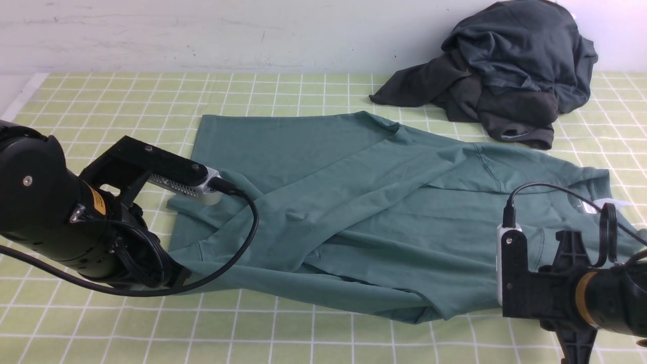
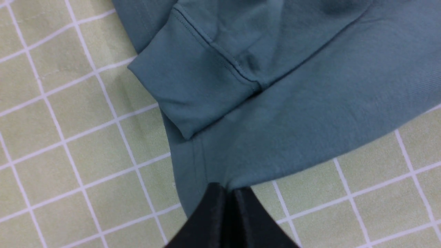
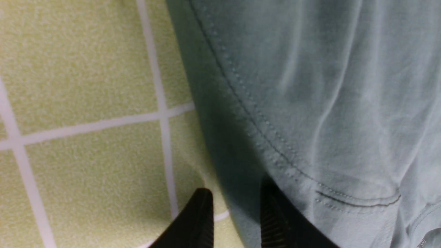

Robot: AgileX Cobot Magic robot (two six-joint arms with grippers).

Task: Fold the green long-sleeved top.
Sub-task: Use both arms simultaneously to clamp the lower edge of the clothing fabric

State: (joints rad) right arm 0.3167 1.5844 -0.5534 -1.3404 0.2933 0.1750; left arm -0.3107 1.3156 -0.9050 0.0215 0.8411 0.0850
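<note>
The green long-sleeved top lies spread and partly folded across the checked cloth, with its neckline and white label at the right. In the left wrist view my left gripper is shut on the top's edge, just below a sleeve cuff. In the front view its fingers are hidden under the arm. In the right wrist view my right gripper is open, low at the top's stitched edge. One finger is over bare cloth and the other is against the fabric.
A dark charcoal-grey clothing heap sits at the back right against the wall. The green-and-white checked tablecloth covers the table. A black cable loops from the left wrist over the top.
</note>
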